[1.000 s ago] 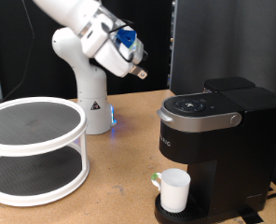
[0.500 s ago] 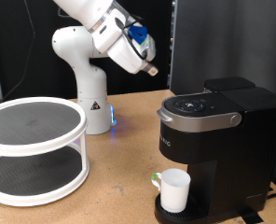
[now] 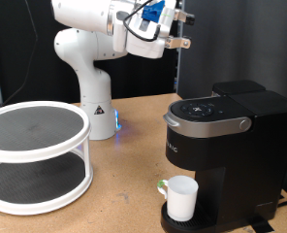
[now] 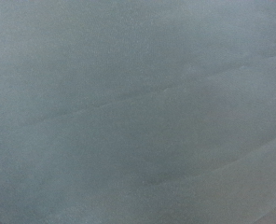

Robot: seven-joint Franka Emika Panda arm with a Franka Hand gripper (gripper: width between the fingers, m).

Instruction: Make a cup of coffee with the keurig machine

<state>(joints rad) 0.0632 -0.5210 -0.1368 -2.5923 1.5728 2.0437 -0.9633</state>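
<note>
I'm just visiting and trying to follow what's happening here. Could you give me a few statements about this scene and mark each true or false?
1. The cup stands on the keurig machine drip tray, under its spout. True.
2. The gripper holds the cup. False: it is raised high above the machine, far from the cup.
3. The machine's lid is closed. True.
4. The round two-tier white shelf is at the exterior view's right. False: it is at the left.
5. The wrist view shows the cup. False: only a plain grey surface.
</note>
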